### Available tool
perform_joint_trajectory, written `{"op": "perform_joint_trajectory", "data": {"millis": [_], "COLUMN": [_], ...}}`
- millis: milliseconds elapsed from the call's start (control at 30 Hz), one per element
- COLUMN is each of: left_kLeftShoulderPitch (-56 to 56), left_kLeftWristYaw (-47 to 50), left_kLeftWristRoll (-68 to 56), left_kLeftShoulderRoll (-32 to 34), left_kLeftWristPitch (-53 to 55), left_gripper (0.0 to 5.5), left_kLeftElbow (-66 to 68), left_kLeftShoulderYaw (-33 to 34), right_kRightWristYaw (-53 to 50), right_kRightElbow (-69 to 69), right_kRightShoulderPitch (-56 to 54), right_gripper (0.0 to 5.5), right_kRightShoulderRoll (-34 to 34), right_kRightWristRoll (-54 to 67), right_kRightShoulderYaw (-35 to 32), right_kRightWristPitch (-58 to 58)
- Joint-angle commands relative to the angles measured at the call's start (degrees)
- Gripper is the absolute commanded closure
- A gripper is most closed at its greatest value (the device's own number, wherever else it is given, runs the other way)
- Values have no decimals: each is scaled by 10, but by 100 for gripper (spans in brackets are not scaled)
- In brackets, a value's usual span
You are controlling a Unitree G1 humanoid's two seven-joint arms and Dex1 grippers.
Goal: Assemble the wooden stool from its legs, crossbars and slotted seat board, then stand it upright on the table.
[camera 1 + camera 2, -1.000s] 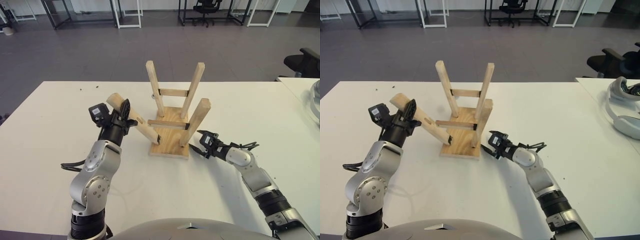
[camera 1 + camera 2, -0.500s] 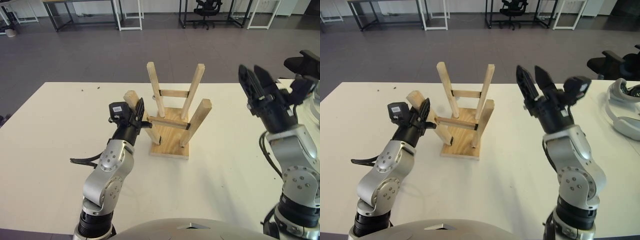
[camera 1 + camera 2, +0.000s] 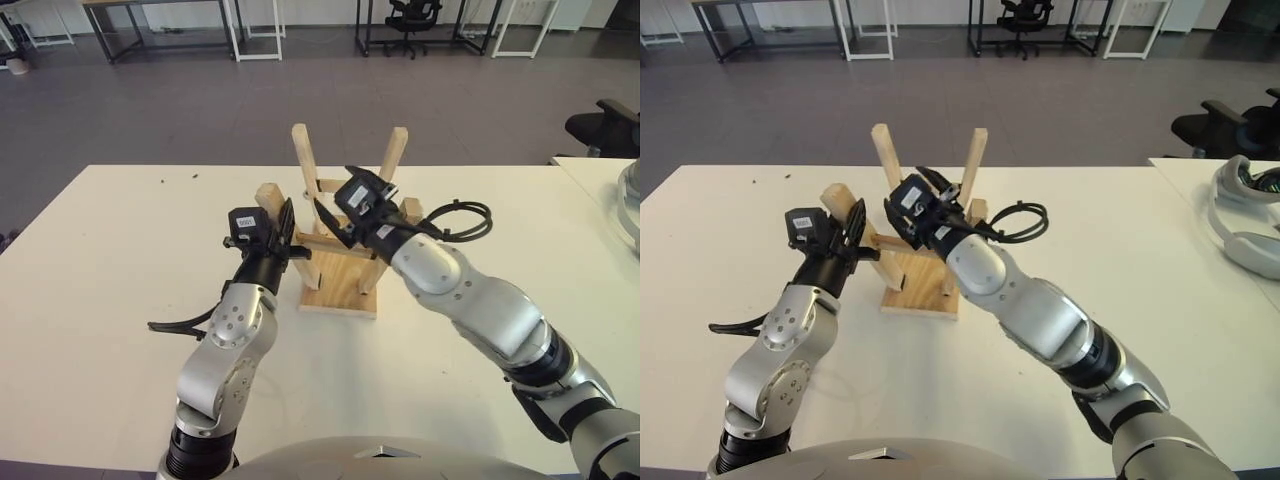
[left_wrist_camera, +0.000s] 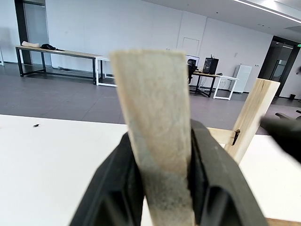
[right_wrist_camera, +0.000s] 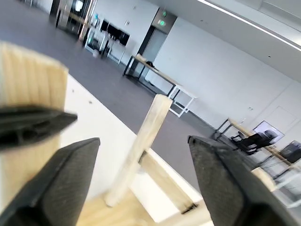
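Stool: you had it upside down near the middle of the desk point(image 3: 100, 260), the slotted seat board point(image 3: 340, 297) lying flat and the legs pointing up.
Far legs: the far-left leg point(image 3: 303, 150) and far-right leg point(image 3: 394, 150) rose from the board, joined by the far crossbar point(image 5: 160, 173).
Near legs: the near-right leg point(image 3: 370, 275) leaned up from the board's near-right corner; the near crossbar point(image 3: 357, 249) ran from it towards the near-left leg point(image 3: 267, 193).
Near-left leg: it slanted up and to the left from the board's near-left corner; you could not tell whether its lower end sat fully in its slot.
Left pincer point(image 4: 162, 134): you had it clenched on the near-left leg, just below the leg's upper end.
Right pincer point(image 5: 143, 141): you had it released, fingers spread, hovering over the near crossbar among the four legs and gripping nothing.
Surroundings: a headset point(image 3: 1250, 220) lay on the neighbouring desk far to the right.
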Motion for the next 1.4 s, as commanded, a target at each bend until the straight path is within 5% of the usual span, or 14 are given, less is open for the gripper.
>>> {"op": "perform_joint_trajectory", "data": {"millis": [33, 133, 367, 733, 900, 1033, 1167, 1300, 1400], "left_kLeftShoulderPitch": [37, 24, -2, -3, -55, -245, -428, -330, -137], "left_kLeftWristYaw": [6, 0, -54, -125, -176, -174, -194, -246, -293], "left_kLeftWristRoll": [37, 35, -3, -115, -176, -309, -354, -347, -234], "left_kLeftShoulderRoll": [7, -9, -32, -41, 4, 52, 142, 125, 99], "left_kLeftWristPitch": [73, 67, 75, 75, 76, 92, 125, 151, 103], "left_gripper": [447, 447, 447, 257, 194, 194, 194, 194, 194], "left_kLeftElbow": [56, 66, 50, -57, -113, -81, 44, 137, 215], "left_kLeftShoulderYaw": [-3, -5, -22, 71, 121, 224, 271, 203, 5], "right_kRightWristYaw": [50, 94, 149, 187, 202, 255, 323, 348, 334], "right_kRightElbow": [106, 161, 155, 83, 54, 45, 87, 86, 152], "right_kRightShoulderPitch": [4, 55, 94, 45, 5, -54, -122, 66, 212], "right_gripper": [203, 203, 203, 203, 203, 203, 203, 203, 203], "right_kRightShoulderRoll": [-3, 6, 18, -28, 12, 75, 55, 60, 63], "right_kRightWristRoll": [-82, -113, -146, -289, -228, -58, 158, 252, 160], "right_kRightShoulderYaw": [100, 155, 79, -15, -179, -352, -536, -552, -430], "right_kRightWristPitch": [10, -8, -55, -84, -174, -218, -162, -71, -109]}}
